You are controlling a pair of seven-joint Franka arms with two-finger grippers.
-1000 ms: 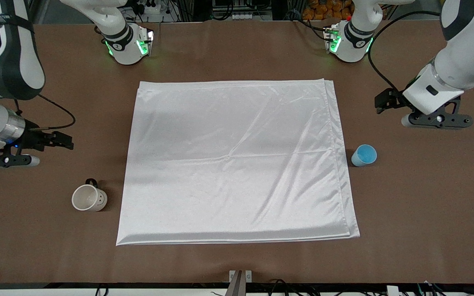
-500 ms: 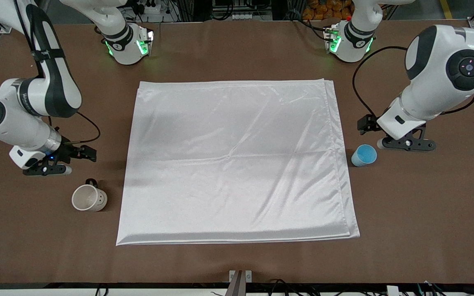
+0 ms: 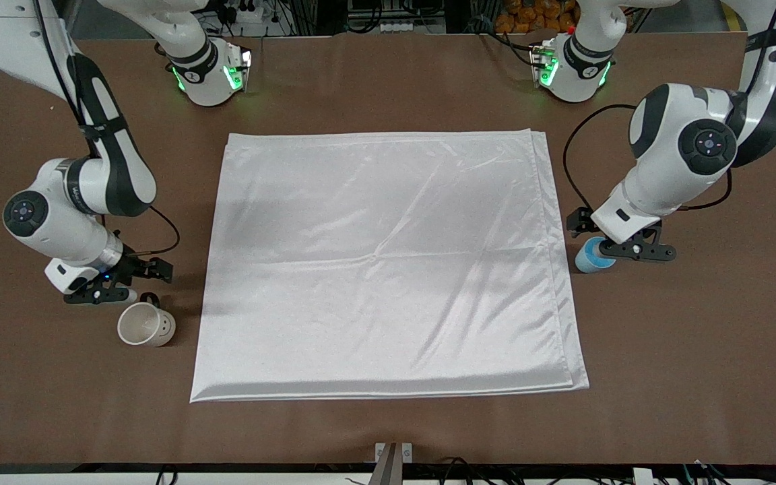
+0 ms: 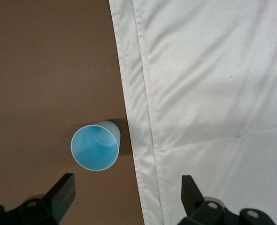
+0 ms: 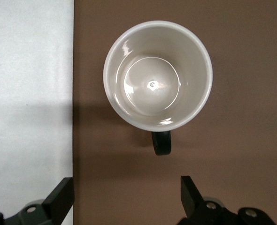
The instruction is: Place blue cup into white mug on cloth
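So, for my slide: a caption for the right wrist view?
Open right hand above the empty white mug on the table, beside the cloth.

bright overhead light, sheen on cloth (image 3: 388, 263).

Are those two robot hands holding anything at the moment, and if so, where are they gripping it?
Nothing is held. The left hand hangs open over the blue cup; the right hand hangs open by the white mug.

A brown table (image 3: 388, 431) fills the view. At its edge nearest the front camera sits a small grey bracket (image 3: 393, 453), perhaps a clamp, with cables (image 3: 469, 465) alongside.
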